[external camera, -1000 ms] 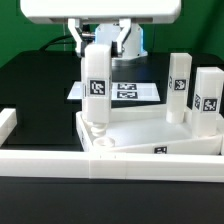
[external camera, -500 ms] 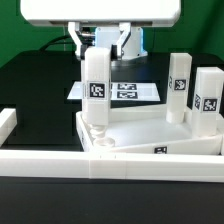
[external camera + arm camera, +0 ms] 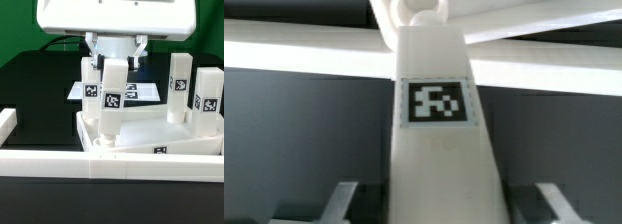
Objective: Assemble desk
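The desk top [image 3: 150, 135] lies rim-up against the long white border rail [image 3: 110, 163], with two legs [image 3: 192, 90] already standing at its corners on the exterior view's right. Half a second ago the held leg hid the one standing on the exterior view's left; now the gripper [image 3: 114, 58] has moved the held leg [image 3: 111, 100] slightly aside, clamped between its fingers and tilted, foot just over the corner socket. Seating it looks like the next step.

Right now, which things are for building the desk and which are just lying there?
For the desk:
white plastic tray-like desk top
white square tagged leg held upright in the jaws
three white tagged legs standing on the top

Just lying there:
flat white marker board
long white border rail
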Tool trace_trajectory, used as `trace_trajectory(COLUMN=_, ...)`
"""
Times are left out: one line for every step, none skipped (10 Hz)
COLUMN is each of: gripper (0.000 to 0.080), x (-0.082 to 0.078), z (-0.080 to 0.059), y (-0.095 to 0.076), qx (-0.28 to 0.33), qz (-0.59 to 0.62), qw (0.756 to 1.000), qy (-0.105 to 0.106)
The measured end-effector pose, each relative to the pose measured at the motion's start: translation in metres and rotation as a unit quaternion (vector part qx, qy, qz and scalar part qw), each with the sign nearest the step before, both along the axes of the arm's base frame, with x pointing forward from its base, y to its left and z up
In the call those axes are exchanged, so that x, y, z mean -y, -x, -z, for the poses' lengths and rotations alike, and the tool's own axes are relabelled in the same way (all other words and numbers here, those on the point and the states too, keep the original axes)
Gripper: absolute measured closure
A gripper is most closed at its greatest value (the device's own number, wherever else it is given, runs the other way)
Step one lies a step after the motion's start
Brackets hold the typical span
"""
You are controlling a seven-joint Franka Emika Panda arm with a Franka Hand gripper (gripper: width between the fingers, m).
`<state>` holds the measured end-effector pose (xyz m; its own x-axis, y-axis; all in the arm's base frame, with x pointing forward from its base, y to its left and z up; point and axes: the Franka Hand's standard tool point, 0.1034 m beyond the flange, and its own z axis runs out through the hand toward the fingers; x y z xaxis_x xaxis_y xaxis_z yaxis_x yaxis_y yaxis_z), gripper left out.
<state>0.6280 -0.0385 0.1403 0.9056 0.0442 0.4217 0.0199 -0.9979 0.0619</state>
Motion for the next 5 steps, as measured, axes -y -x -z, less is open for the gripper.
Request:
trace_trajectory(gripper=0.0509, x=0.0002, z=-0.0002, y=0.0, qx=0.0, qz=0.0, qw=1.0, qy=0.0)
trace_trajectory(gripper=0.0509, x=0.0026, z=-0.0023, y=0.0005, qx=0.001, qz=0.002, qw=1.0, qy=0.0)
trace_trajectory(gripper=0.0509, x=0.0044, z=-0.0055, y=0.0021, qx=0.003, qz=0.004, qw=1.0, qy=-0.001)
trace_trajectory(gripper=0.0509, x=0.0048, z=-0.008, y=0.0027, qx=0.004, qz=0.004, qw=1.0, qy=-0.002)
trace_trajectory(gripper=0.0509, x=0.0054, z=-0.0088, y=0.0034, qx=0.004, qz=0.005, qw=1.0, qy=-0.002)
